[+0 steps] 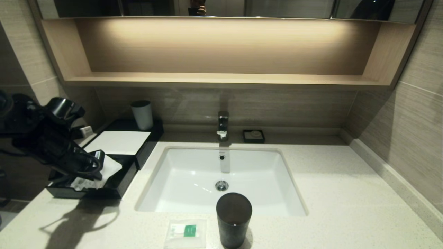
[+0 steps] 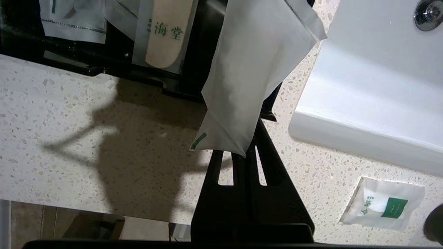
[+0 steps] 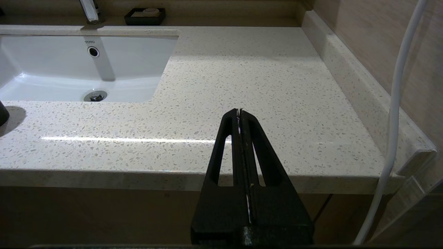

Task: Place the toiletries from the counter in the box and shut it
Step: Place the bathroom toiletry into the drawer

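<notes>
My left pincer (image 2: 246,152) is clenched on one corner of a white packet (image 2: 256,69), above the open drawer (image 1: 116,185) of the black box (image 1: 147,145) at the far left of the surface (image 1: 346,207). The packet's long axis runs from my fingertips out over the drawer; the held end bears a small green mark. In the head view the packet (image 1: 109,169) lies partly over the drawer's right side.

Inside the drawer: a sleeve with a pale oblong piece and green characters (image 2: 166,34), and beside it another clear-wrapped packet (image 2: 74,17).

A square white sachet with green label (image 1: 185,231) lies flat on the near edge of the surface, just left of a tall dark cup (image 1: 233,219), apart from the box. The sink (image 1: 221,180) sits between.

My right pincer (image 3: 239,112) is clenched on nothing, at the near right edge of the surface, pointing to the far side.
</notes>
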Robot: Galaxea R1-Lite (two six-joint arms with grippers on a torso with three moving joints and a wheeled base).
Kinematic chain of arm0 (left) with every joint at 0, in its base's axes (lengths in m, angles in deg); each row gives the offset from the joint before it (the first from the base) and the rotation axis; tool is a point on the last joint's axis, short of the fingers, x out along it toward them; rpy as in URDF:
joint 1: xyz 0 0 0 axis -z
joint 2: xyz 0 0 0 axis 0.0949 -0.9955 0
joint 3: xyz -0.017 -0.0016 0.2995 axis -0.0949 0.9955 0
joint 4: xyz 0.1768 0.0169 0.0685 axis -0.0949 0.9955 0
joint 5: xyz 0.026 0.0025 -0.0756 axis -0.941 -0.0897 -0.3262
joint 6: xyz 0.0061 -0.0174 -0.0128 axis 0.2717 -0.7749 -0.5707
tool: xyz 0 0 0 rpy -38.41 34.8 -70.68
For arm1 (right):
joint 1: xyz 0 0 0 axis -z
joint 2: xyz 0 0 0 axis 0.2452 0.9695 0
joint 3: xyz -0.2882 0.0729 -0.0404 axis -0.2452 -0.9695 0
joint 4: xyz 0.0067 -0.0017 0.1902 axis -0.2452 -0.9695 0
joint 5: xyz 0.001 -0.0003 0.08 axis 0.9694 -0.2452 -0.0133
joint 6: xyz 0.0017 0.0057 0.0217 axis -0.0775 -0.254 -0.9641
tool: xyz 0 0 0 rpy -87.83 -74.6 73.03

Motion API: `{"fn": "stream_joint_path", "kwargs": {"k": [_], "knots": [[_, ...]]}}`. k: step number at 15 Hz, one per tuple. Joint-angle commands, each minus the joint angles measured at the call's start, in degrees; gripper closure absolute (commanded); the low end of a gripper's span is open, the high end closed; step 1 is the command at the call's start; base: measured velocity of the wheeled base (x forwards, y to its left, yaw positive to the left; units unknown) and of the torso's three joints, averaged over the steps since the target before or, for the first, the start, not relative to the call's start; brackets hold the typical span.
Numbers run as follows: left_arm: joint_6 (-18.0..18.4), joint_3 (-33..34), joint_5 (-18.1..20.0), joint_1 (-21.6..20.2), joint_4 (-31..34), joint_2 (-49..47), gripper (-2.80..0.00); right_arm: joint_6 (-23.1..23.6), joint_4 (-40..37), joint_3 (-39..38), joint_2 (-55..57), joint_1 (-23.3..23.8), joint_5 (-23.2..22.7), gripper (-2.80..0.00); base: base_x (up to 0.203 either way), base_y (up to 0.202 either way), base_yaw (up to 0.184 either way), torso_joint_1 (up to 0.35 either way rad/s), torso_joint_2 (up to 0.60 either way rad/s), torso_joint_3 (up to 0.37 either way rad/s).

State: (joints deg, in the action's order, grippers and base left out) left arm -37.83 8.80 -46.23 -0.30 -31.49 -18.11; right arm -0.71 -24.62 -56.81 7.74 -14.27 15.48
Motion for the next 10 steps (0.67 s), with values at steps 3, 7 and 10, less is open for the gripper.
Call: {"fn": "stream_joint_path", "kwargs": {"k": [3, 7, 10], "knots": [[-0.1, -2.4, 0.5, -0.2, 0.2, -4.2, 0.0, 0.0, 0.0, -0.1, 0.0, 0.0, 0.0, 0.0, 0.0, 0.0, 0.0, 0.0, 0.0, 0.0], [-0.2, -5.1, 0.5, -0.2, 0.5, -6.7, 0.0, 0.0, 0.0, -0.1, -0.1, 0.0, 0.0, 0.0, 0.0, 0.0, 0.0, 0.0, 0.0, 0.0], [-1.2, -7.5, 0.5, -0.2, 0.9, -7.8, 0.0, 0.0, 0.0, -0.1, 0.0, 0.0, 0.0, 0.0, 0.0, 0.0, 0.0, 0.0, 0.0, 0.0]]}}
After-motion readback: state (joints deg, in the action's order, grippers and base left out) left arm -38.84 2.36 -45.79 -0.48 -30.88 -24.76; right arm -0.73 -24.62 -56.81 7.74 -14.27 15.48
